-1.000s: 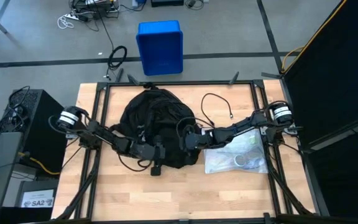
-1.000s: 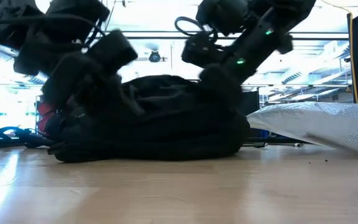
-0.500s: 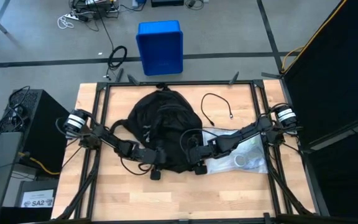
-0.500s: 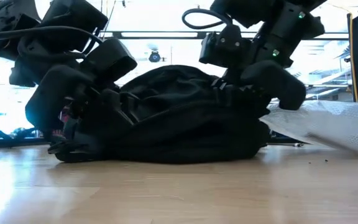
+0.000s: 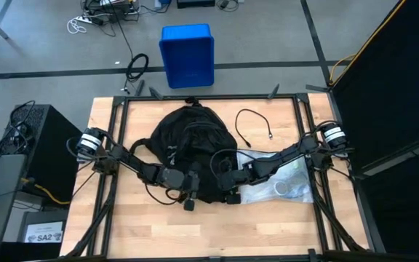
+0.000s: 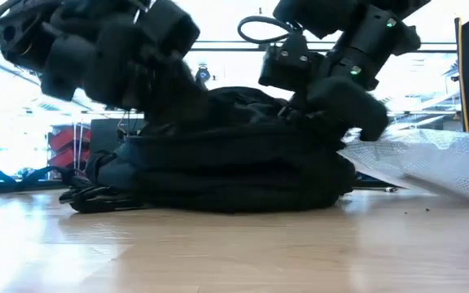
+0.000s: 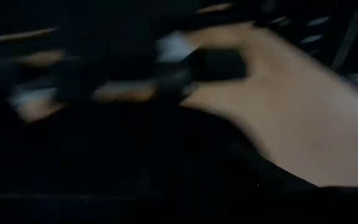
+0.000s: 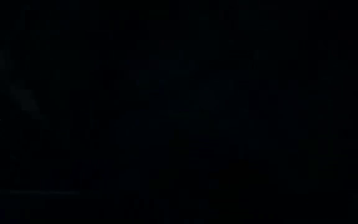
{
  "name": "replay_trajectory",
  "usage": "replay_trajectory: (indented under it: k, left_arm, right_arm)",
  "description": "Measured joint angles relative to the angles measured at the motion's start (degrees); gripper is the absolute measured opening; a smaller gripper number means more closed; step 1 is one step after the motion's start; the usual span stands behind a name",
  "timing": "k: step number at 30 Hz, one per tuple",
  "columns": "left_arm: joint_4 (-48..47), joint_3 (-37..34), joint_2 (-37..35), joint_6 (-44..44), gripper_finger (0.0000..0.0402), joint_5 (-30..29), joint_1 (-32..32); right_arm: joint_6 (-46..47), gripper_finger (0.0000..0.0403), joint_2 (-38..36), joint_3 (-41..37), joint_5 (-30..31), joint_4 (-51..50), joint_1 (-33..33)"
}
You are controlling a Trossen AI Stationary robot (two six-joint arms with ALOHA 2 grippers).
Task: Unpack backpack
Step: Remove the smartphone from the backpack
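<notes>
- Two arms meet over the backpack (image 5: pixel 188 149), which lies at the middle of the table (image 5: pixel 108 225) in the high view, its rounded top toward the upper edge of the frame.
- Left gripper (image 5: pixel 188 191): against the view from half a second back, it has shifted right along the backpack's lower edge and now sits nearer the right gripper; in the low view its arm has swung up and blurs across the upper left.
- Whether the left claw is spread or pinching fabric I cannot tell; its wrist view is smeared, showing only dark shapes over pale wood.
- Backpack: in the low view its left end sits lower than half a second ago, and one strap (image 6: pixel 96 195) lies on the table at the lower left of the bag.
- Right gripper (image 5: pixel 230 191) has stayed at the backpack's lower right edge, beside the white bag (image 5: pixel 282 185); compared with one second ago it is lower in the high view.
- Its claw cannot be read either: the right wrist view is wholly black, and in the low view the fingers are lost against the black fabric.
- White bag: in the low view it is cut off by the right edge of the frame, and its near end touches the backpack.
- One thin black cable (image 5: pixel 253 124) lies on the table at the upper right of the backpack, unmoved.
</notes>
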Motion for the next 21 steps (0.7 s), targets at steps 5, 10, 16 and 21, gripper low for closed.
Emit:
replay_trajectory:
  k: [5,10,16,21]
  left_arm:
    - [-1.0,2.3,-0.1,-0.2,0.0098,6.9,-0.2]
    - [-7.1,2.5,0.8,-2.9,0.0098,3.7,-0.1]
    - [-5.7,2.8,7.4,-8.8,0.0098,6.6,-0.2]
    - [-3.9,3.1,12.2,-12.5,0.0098,7.0,-1.0]
  right_arm:
    - [2.0,0.0107,0.0,0.0,4.1,4.0,-2.9]
    - [2.8,0.0102,0.0,0.0,3.8,5.4,-5.0]
    - [1.0,0.0104,0.0,0.0,3.7,3.9,-6.7]
    - [-2.5,0.0102,-1.5,0.0,1.5,-2.7,-7.1]
